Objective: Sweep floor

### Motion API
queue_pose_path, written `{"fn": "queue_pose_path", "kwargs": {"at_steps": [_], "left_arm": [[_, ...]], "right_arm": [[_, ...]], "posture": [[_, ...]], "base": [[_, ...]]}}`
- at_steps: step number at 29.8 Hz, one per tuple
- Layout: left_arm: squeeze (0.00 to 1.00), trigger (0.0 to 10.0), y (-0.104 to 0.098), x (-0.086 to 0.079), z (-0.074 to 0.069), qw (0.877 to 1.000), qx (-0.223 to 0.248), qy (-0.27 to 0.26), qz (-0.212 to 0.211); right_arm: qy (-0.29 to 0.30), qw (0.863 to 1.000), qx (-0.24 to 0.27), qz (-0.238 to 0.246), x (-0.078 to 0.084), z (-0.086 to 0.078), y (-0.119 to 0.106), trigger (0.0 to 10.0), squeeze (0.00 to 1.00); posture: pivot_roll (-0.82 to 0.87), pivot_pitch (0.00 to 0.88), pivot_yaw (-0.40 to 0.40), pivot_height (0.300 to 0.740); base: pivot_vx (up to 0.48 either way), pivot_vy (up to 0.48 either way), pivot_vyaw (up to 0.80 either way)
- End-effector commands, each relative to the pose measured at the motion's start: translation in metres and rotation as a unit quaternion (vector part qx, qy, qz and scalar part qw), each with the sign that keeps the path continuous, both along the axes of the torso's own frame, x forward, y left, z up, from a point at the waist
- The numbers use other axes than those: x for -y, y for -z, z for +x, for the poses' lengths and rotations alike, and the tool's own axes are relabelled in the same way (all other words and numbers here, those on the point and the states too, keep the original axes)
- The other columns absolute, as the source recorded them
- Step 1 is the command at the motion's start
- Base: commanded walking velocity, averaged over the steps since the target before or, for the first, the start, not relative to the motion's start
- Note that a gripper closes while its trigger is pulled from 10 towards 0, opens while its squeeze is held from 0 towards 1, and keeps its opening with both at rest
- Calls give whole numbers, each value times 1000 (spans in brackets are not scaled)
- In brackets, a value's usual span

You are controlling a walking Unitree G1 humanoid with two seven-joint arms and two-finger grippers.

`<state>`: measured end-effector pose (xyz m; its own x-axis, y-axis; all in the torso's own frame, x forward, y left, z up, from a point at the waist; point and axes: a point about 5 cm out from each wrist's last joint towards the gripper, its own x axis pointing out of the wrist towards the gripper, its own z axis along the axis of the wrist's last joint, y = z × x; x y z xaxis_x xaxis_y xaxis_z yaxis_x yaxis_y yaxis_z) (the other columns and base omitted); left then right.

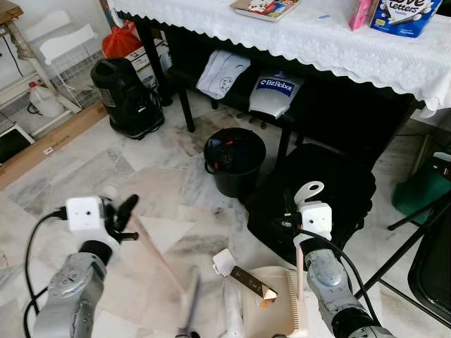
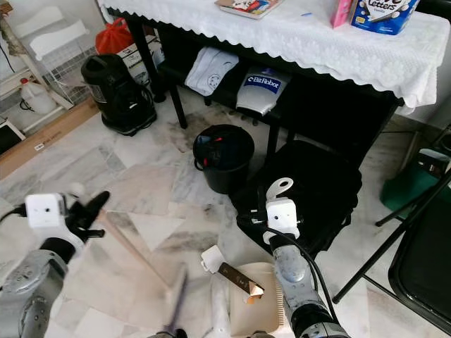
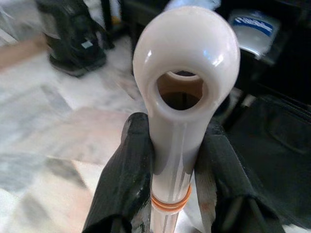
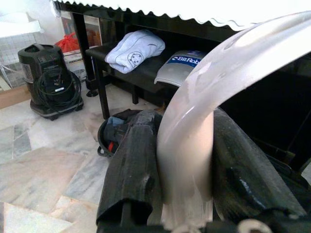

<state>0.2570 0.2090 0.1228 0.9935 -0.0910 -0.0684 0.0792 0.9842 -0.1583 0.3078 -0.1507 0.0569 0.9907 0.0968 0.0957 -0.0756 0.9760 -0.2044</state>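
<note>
My left gripper [image 1: 121,217] is shut on the top of a cream broom handle [image 1: 156,255] that slants down to a blurred brush [image 1: 189,304] at the bottom edge. In the left wrist view, both black fingers [image 3: 127,170] clamp the handle's looped end [image 3: 185,58]. My right gripper [image 1: 296,224] is shut on the upright cream handle [image 4: 192,145] of a cream dustpan [image 1: 276,317] resting on the marble floor. A gold wrapper [image 1: 251,282] and a white scrap [image 1: 224,262] lie at the pan's far edge.
A black bin [image 1: 234,160] stands just beyond the pan, with a black bag [image 1: 338,190] to its right. A table [image 1: 317,39] with a white lace cloth spans the back. A black appliance [image 1: 127,98] is at the far left. Folding chair legs [image 1: 416,246] are at the right.
</note>
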Motion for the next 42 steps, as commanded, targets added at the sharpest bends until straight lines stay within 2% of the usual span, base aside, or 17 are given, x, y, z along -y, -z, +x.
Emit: {"fn": "queue_pose_path", "kwargs": {"at_steps": [1,5,11,16,19,21,25,32,42], "left_arm": [[0,10000,0,0,-3,1000,-14,10,-19],[0,10000,0,7,-4,997,-32,44,-56],[0,10000,-9,12,-2,994,-27,57,-95],[0,10000,-8,4,0,998,-28,33,-50],[0,10000,-12,-6,3,1000,-22,-6,14],[0,10000,-17,-15,4,998,-7,-37,40],[0,10000,-22,-24,5,996,10,-66,66],[0,10000,-25,-23,7,995,27,-72,67],[0,10000,-27,-24,10,993,48,-82,64]], "right_arm": [[-4,999,-33,6,-4,-6,12,10000,0],[-3,1000,-30,6,-3,-5,11,10000,0],[-4,1000,-26,7,-3,-2,8,10000,0],[-4,1000,-25,8,-3,-2,7,10000,0],[-5,1000,-26,8,-3,-3,8,10000,0],[-4,1000,-21,10,-2,-3,7,10000,0],[11,999,-9,29,2,-1,2,10000,0],[28,999,5,47,8,2,-4,10000,0],[37,994,54,85,11,11,-26,10000,0]], "posture": [[38,164,101,740],[38,164,101,740],[34,180,101,740],[32,175,102,740],[36,172,101,740],[37,167,101,740],[33,159,102,740],[32,145,101,740],[24,150,106,740]], "base": [[0,0,0],[0,0,0],[0,0,0],[0,0,0],[0,0,0],[0,0,0],[0,0,0],[0,0,0],[0,0,0]]}}
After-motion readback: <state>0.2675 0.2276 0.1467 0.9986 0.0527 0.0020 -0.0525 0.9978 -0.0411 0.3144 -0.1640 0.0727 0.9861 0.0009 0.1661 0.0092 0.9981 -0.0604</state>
